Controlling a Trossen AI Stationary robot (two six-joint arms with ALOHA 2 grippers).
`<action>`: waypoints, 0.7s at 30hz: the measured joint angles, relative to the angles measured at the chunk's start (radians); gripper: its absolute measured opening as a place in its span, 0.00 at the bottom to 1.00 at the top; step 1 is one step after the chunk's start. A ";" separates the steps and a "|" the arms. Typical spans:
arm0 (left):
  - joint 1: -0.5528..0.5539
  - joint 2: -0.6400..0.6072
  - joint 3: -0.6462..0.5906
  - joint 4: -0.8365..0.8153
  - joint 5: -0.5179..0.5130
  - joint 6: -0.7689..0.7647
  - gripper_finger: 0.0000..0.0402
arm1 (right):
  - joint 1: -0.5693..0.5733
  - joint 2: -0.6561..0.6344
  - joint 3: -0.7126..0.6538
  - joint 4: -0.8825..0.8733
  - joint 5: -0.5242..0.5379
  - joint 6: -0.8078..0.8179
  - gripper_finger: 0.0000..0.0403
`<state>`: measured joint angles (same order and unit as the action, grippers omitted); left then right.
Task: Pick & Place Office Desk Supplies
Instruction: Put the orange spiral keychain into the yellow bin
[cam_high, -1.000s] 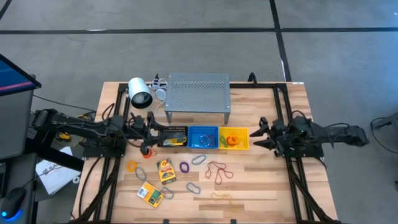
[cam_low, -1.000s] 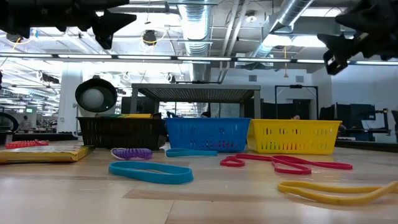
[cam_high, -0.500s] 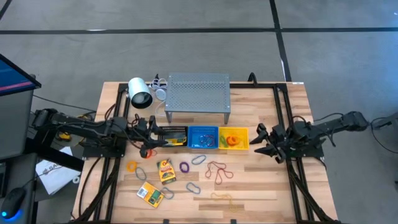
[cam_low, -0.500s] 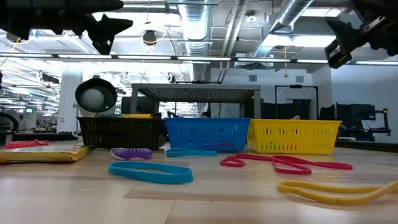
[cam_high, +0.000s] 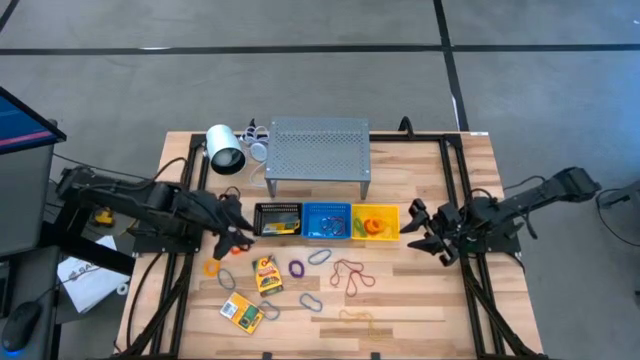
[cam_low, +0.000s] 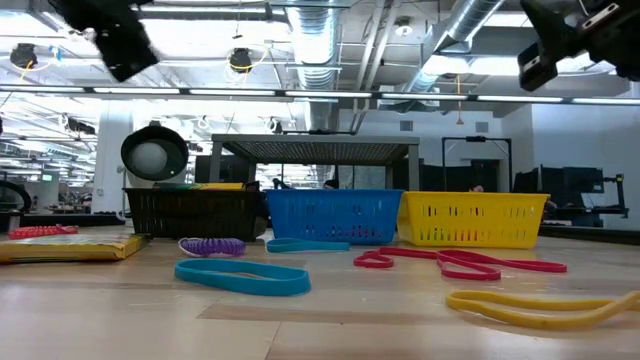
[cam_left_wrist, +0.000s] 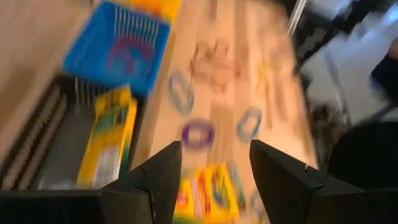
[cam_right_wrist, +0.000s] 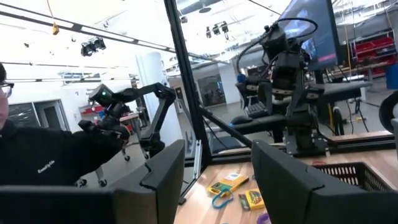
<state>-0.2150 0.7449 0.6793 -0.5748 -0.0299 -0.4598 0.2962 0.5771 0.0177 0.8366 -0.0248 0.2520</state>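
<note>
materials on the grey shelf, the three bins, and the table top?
Grey shelf: looks like matte perforated sheet metal, dotted with fine holes.
Black, blue and yellow bins: probably moulded plastic, slotted walls, slight sheen.
Table top: light wood, visible plank grain.

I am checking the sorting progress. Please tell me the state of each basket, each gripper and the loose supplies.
Left gripper: open, empty, raised above the table.
Right gripper: open, empty, raised above the table.
Black basket: holds a yellow-and-green pack.
Blue basket: holds band loops.
Yellow basket: holds orange and green items.
Purple band: loose on the table.
Red bands: loose on the table.
</note>
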 joint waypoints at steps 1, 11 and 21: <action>-0.007 0.012 0.016 -0.055 0.000 -0.018 0.46 | 0.000 0.015 0.000 0.018 0.000 -0.001 0.45; -0.016 0.152 0.052 -0.328 -0.011 -0.166 0.46 | -0.004 0.166 0.000 0.193 0.001 -0.061 0.45; -0.016 0.340 0.052 -0.349 -0.027 -0.196 0.46 | 0.009 0.282 0.000 0.238 0.001 -0.069 0.45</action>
<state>-0.2310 1.0853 0.7310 -0.9240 -0.0567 -0.6556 0.3049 0.8587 0.0177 1.0749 -0.0238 0.1833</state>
